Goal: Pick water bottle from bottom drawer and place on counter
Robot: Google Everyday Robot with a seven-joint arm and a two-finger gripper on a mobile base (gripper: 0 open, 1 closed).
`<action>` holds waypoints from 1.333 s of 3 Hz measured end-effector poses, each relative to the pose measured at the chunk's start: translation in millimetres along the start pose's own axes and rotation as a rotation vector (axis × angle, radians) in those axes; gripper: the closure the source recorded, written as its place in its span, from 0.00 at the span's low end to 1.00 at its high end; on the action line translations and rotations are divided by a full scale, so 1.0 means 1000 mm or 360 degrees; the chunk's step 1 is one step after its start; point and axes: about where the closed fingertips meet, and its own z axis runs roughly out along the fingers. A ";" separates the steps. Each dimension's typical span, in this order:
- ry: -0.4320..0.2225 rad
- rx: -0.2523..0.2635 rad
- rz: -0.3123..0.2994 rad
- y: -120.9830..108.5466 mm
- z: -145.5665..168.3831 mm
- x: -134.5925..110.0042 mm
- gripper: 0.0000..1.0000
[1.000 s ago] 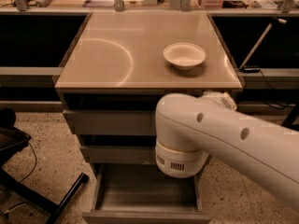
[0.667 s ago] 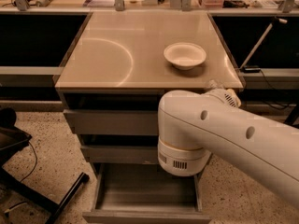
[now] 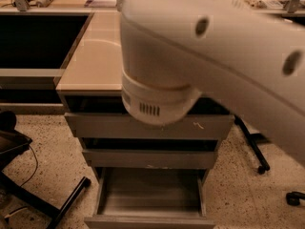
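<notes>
Most of the shot is the white arm (image 3: pixel 214 46) up close, from 12 to 3 o'clock. Its end effector is out of view, so can't tell its state. At 6 o'clock the bottom drawer (image 3: pixel 150 194) sits open. I can't spot the water bottle anywhere. Farther back, the counter (image 3: pixel 93 61) peeks out at 10 o'clock.

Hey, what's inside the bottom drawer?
The bottom drawer stands open; only bare grey floor shows, no water bottle. Its rear runs under the drawer above, so that part is hidden. The gripper is out of view; only the arm shows.
</notes>
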 end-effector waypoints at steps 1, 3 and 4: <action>-0.0214 0.0038 0.0006 -0.034 -0.042 -0.089 1.00; -0.0525 -0.0486 -0.0099 0.105 -0.062 -0.186 1.00; -0.0484 -0.0556 -0.0127 0.137 -0.043 -0.180 1.00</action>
